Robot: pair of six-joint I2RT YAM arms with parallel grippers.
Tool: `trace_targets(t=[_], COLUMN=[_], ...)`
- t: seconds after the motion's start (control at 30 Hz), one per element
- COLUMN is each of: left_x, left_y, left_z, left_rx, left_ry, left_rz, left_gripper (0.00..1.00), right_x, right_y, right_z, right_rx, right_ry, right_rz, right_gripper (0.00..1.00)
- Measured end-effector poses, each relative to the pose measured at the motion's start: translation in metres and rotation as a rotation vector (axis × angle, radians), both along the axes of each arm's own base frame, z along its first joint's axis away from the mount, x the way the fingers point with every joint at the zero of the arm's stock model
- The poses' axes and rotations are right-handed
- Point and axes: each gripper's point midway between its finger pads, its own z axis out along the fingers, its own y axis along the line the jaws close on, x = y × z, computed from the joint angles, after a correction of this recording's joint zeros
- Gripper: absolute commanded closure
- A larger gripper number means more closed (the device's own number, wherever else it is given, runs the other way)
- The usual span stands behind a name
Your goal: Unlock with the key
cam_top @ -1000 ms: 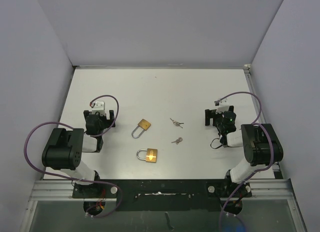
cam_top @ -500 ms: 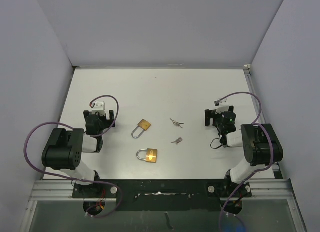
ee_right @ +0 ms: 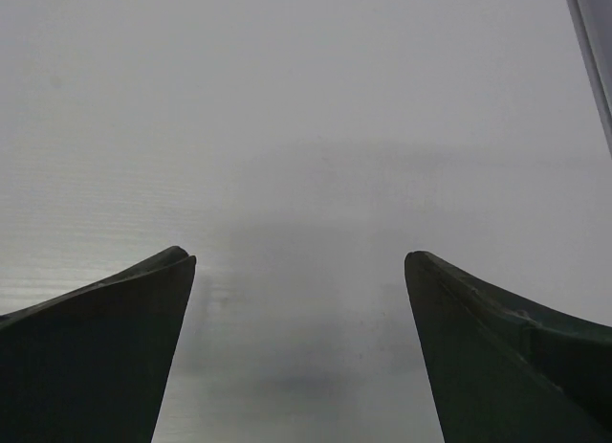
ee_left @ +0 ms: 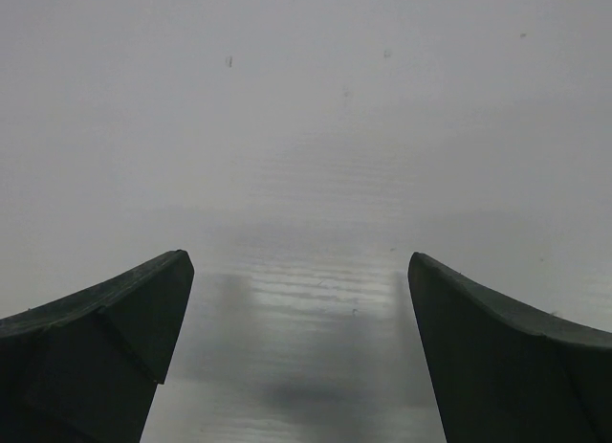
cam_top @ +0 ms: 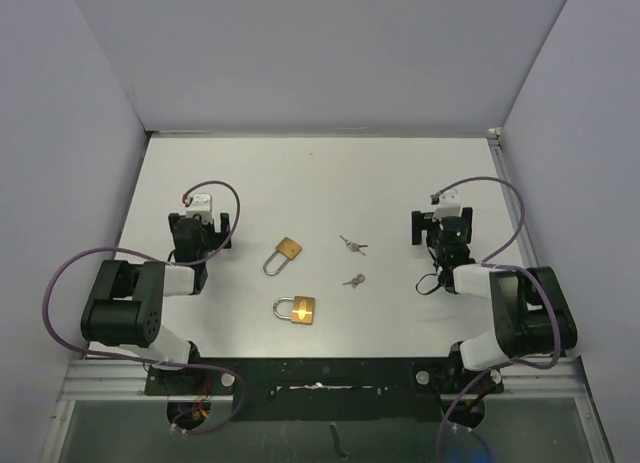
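Note:
Two brass padlocks lie on the white table: one (cam_top: 285, 253) tilted at centre left and one (cam_top: 297, 309) nearer the front. A small key (cam_top: 354, 280) lies right of them, with a key pair (cam_top: 352, 246) just behind it. My left gripper (cam_top: 200, 230) hangs open at the left, well apart from the locks. Over at the right my right gripper (cam_top: 443, 226) is open too, clear of the keys. Both wrist views show only bare table between spread fingers (ee_left: 105, 319) (ee_right: 497, 338).
Grey walls enclose the table (cam_top: 320, 178) at the back and on both sides. Purple cables loop off each arm (cam_top: 70, 273) (cam_top: 505, 198). The arm bases stand on a black rail (cam_top: 320, 378) at the near edge.
Both arms have risen slightly, so each gripper sits a little higher over the table. Locks and keys have not moved.

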Motion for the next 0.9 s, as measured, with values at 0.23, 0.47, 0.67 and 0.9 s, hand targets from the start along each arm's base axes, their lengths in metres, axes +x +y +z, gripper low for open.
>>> trace_targets(t=[0.23,0.47,0.67,0.9], left_x=[0.026,0.011,-0.01,-0.021], left_y=[-0.048,-0.09,-0.114,-0.129], left_z=[0.069,0.147,0.193,0.192], left_rx=[0.063,-0.14,-0.301,-0.4], left_ry=[-0.085,-0.203,-0.288,-0.256], left_rz=[-0.097,-0.21,-0.321,-0.375], left_gripper=[0.02,0.02,0.02,0.02], right_x=[0.022,0.004,-0.026,-0.041], right_y=[0.037,0.076,0.115,0.163], right_z=[0.089,0.122,0.107,0.077], right_rx=[0.08,0.148,0.128,0.058], right_ry=[-0.086,-0.007,0.148,0.317], right_rz=[0.005,0.133,0.256,0.381], right_gripper=[0.02,0.02,0.05,0.19])
